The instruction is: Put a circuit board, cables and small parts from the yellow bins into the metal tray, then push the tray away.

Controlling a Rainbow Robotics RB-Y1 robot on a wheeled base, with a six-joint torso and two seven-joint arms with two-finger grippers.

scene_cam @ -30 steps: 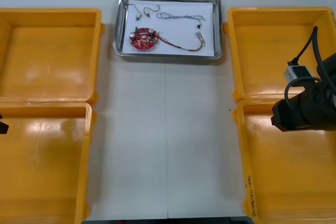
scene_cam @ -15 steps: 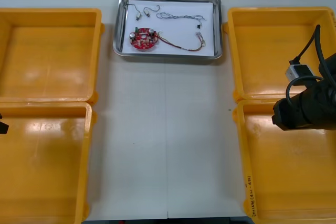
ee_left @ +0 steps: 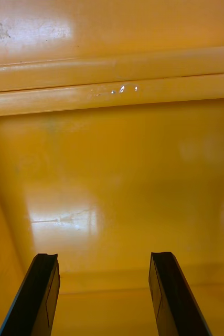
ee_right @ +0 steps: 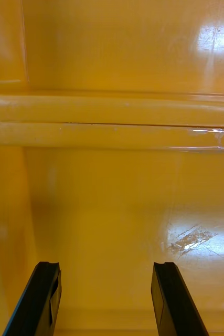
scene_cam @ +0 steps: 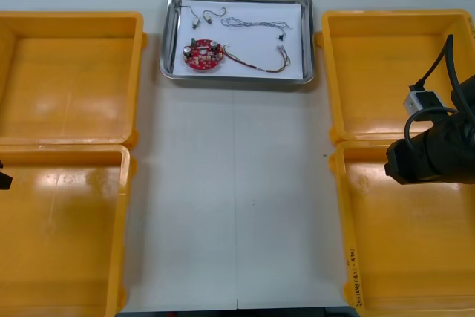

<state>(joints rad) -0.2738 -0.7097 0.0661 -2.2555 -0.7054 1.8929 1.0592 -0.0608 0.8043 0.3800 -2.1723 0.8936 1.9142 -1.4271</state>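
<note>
The metal tray (scene_cam: 170,35), white inside, stands at the table's far middle. In it lie a round red circuit board (scene_cam: 203,55), a twisted blue and white cable (scene_cam: 257,23), a red and yellow cable (scene_cam: 256,65) and small metal parts (scene_cam: 213,14). My right arm (scene_cam: 430,156) hangs over the near right yellow bin (scene_cam: 415,257). Its gripper (ee_right: 105,302) is open above the bin's bare floor, short of the double rim (ee_right: 112,118) between the two bins. My left gripper (ee_left: 104,296) is open too, with nothing between its fingers, above the bare floor of the near left bin (scene_cam: 59,243).
The far left bin (scene_cam: 70,72) and far right bin (scene_cam: 393,64) have bare floors. A wide strip of light table (scene_cam: 234,198) runs between the bin pairs up to the tray. A sliver of the left arm (scene_cam: 4,179) shows at the table's left.
The right arm has shifted very slightly over the near right bin. Nothing else has moved.
</note>
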